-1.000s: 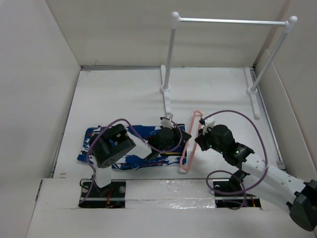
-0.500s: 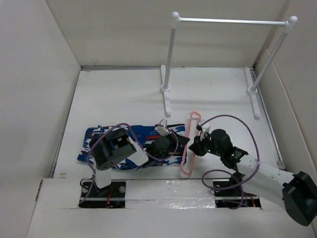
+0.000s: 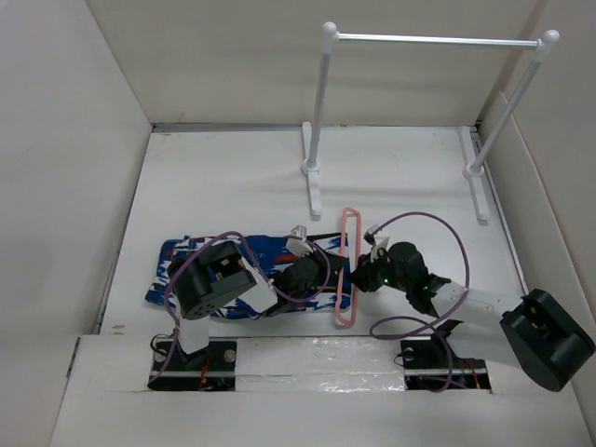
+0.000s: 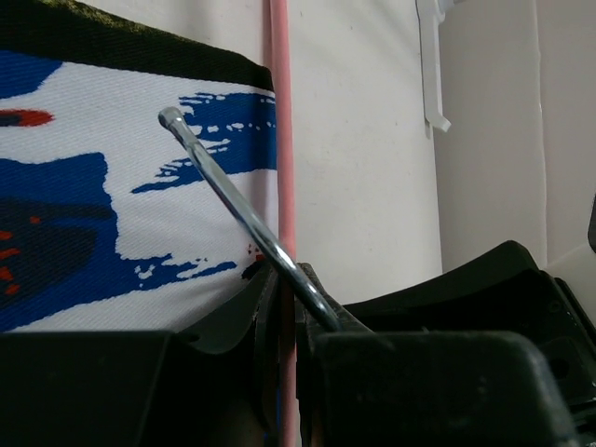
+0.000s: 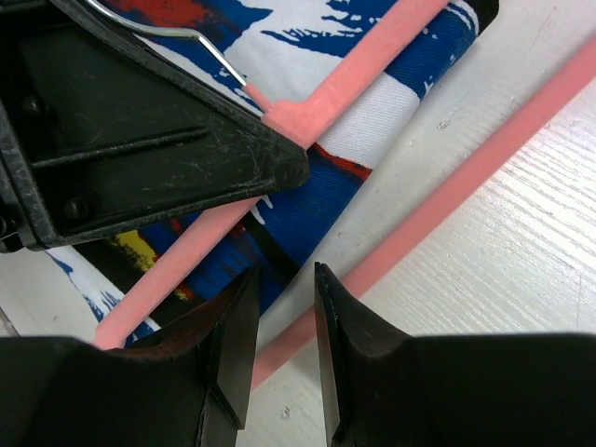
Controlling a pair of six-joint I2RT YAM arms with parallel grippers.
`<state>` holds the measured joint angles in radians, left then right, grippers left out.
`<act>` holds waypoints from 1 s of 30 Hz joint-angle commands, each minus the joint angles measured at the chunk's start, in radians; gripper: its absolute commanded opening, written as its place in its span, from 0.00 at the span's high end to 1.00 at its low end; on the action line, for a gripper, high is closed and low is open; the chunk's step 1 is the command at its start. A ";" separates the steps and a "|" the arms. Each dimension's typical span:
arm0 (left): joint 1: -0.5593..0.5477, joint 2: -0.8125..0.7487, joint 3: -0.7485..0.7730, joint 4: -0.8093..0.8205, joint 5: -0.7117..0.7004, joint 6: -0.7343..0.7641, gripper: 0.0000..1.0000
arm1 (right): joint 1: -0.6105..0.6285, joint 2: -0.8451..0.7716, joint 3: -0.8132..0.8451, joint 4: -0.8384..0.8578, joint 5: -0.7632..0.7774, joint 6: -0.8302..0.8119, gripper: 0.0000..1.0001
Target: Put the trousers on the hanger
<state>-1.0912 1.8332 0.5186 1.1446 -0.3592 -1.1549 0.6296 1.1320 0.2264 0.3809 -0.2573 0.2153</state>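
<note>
The hanger lies lengthwise across the trousers' right end. The left hand grips its hook side; the right hand, slightly parted and empty, hovers beside the bottom bar.

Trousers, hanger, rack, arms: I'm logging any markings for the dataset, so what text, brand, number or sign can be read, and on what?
None: no legible text on the trousers, hanger, rack or arms.
The trousers' marks are only brushstroke splashes, not letters.
</note>
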 commanded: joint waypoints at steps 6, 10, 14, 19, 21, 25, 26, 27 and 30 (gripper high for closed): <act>0.001 0.014 0.041 0.030 -0.046 0.034 1.00 | 0.004 0.080 0.025 0.099 0.064 0.033 0.53; 0.001 0.023 0.050 0.029 -0.044 0.047 1.00 | 0.004 0.135 0.031 0.145 0.027 0.036 0.55; 0.001 0.028 0.052 0.032 -0.050 0.057 1.00 | 0.004 0.190 0.021 0.190 0.021 0.048 0.75; 0.001 0.009 0.038 0.053 -0.057 0.109 1.00 | -0.005 0.140 -0.019 0.219 0.015 0.076 1.00; 0.001 0.000 0.026 0.073 -0.038 0.158 1.00 | -0.016 0.020 -0.021 0.161 0.038 0.069 1.00; 0.010 -0.025 0.006 0.049 -0.055 0.179 1.00 | -0.063 -0.237 0.004 -0.130 0.182 0.010 1.00; 0.010 -0.031 -0.003 0.050 -0.055 0.182 1.00 | -0.080 -0.289 0.005 -0.173 0.197 0.001 1.00; 0.019 -0.034 -0.005 0.050 -0.050 0.195 1.00 | -0.100 -0.338 0.005 -0.215 0.211 -0.022 1.00; 0.019 -0.055 -0.014 0.050 -0.056 0.210 1.00 | -0.218 -0.530 0.022 -0.418 0.243 -0.069 1.00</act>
<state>-1.0801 1.8229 0.5362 1.1965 -0.3904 -1.0065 0.5087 0.7334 0.2123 0.1612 -0.1371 0.2268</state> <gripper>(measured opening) 0.061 0.020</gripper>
